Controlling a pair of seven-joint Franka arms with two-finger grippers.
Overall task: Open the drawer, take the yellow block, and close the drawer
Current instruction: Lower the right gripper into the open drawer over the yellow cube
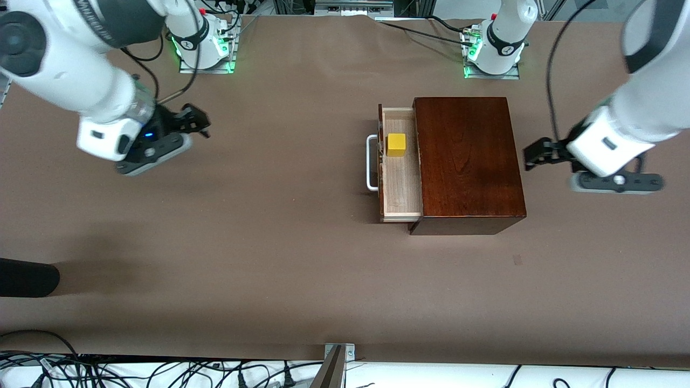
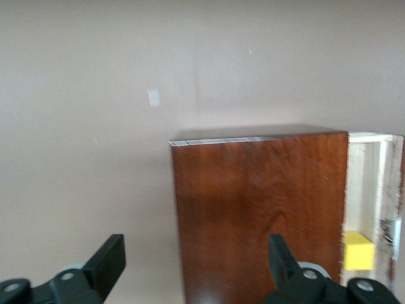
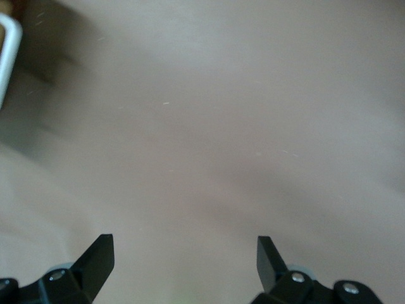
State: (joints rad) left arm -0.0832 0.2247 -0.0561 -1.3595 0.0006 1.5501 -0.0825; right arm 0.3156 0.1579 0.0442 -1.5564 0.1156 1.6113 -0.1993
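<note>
The mahogany box (image 1: 468, 161) stands on the brown table. Its drawer (image 1: 400, 178) is pulled open toward the right arm's end, showing the white bar handle (image 1: 371, 163). The yellow block (image 1: 396, 144) lies inside the drawer, in the part farther from the front camera. My left gripper (image 1: 530, 156) is open and empty, hanging beside the box at the left arm's end. In the left wrist view the box (image 2: 259, 209) and the block (image 2: 357, 251) show past the fingers (image 2: 109, 259). My right gripper (image 1: 198, 123) is open and empty over bare table, well away from the drawer.
A dark rounded object (image 1: 27, 277) lies at the table's edge at the right arm's end. A metal bracket (image 1: 337, 361) sits at the table edge nearest the front camera. The handle's corner (image 3: 7, 57) shows in the right wrist view.
</note>
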